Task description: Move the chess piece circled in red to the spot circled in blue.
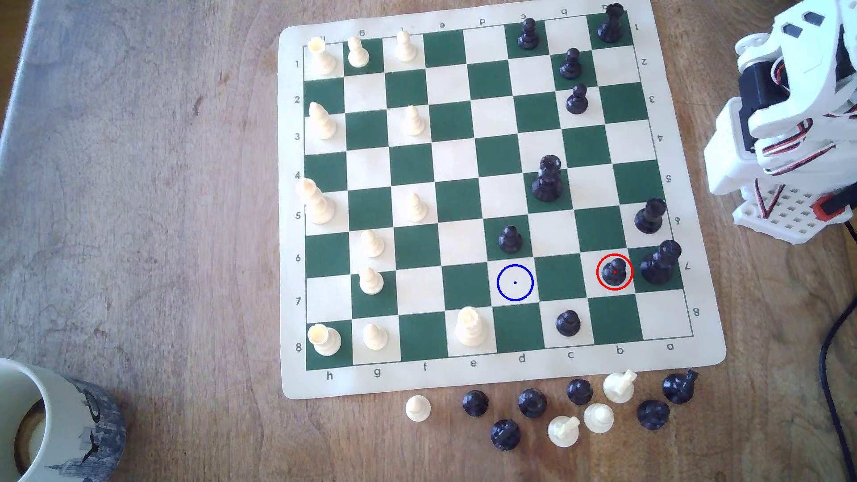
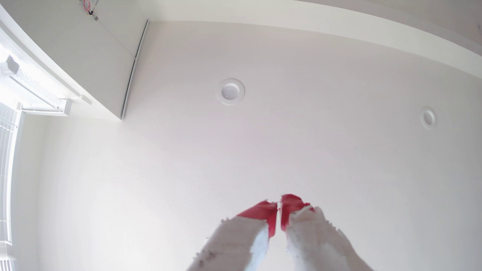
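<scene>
Lying on a worn wooden table [image 1: 139, 185], the chessboard [image 1: 503, 377] holds scattered pieces.

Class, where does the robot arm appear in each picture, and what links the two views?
Exterior view: the arm is folded at the right edge, beside the chessboard.
Wrist view: its gripper, red-tipped, points up at the ceiling.
Shared landmark: the arm's white plastic shell.

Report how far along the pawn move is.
Nothing looks done: the black pawn stands in the red ring, and the blue-ringed square holds no piece. Nothing is in hand: the gripper points at the ceiling, red-tipped fingers nearly together, holding nothing. The reach, grasp, carry and placement all remain.
</scene>
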### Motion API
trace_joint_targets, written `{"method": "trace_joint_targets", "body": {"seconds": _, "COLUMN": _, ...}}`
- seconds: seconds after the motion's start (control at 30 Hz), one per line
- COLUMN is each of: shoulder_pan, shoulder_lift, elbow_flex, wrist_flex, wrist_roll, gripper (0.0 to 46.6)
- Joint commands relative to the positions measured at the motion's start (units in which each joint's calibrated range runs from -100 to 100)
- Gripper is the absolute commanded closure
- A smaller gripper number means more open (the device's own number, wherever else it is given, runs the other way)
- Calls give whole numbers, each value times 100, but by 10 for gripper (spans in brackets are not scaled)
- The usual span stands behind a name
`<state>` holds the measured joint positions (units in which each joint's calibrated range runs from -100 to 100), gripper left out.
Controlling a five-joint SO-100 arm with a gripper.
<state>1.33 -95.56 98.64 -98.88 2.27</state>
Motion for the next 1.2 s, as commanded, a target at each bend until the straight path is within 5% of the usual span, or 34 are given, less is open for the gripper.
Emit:
{"method": "trace_joint_targets", "body": {"seconds": 0.0, "shoulder_pan": 82, "shoulder_lift": -28, "elbow_flex": 126, "wrist_flex": -79, "wrist_roll": 20, "gripper": 464}}
{"method": "trace_joint_targets", "body": {"seconds": 0.5, "shoulder_pan": 82, "shoulder_lift": -20, "elbow_flex": -145, "wrist_flex": 4418, "wrist_roll": 29, "gripper": 464}}
{"method": "trace_joint_targets", "body": {"seconds": 0.87, "shoulder_pan": 106, "shoulder_lift": -20, "elbow_flex": -2058, "wrist_flex": 9635, "wrist_roll": -127, "gripper": 464}}
{"method": "trace_joint_targets", "body": {"seconds": 0.93, "shoulder_pan": 106, "shoulder_lift": -11, "elbow_flex": -2584, "wrist_flex": 10675, "wrist_roll": -49, "gripper": 464}}
{"method": "trace_joint_targets", "body": {"seconds": 0.97, "shoulder_pan": 153, "shoulder_lift": -11, "elbow_flex": -3056, "wrist_flex": 11698, "wrist_roll": 366, "gripper": 464}}
{"method": "trace_joint_targets", "body": {"seconds": 1.17, "shoulder_pan": -191, "shoulder_lift": 829, "elbow_flex": -4960, "wrist_flex": 14835, "wrist_roll": -5, "gripper": 464}}
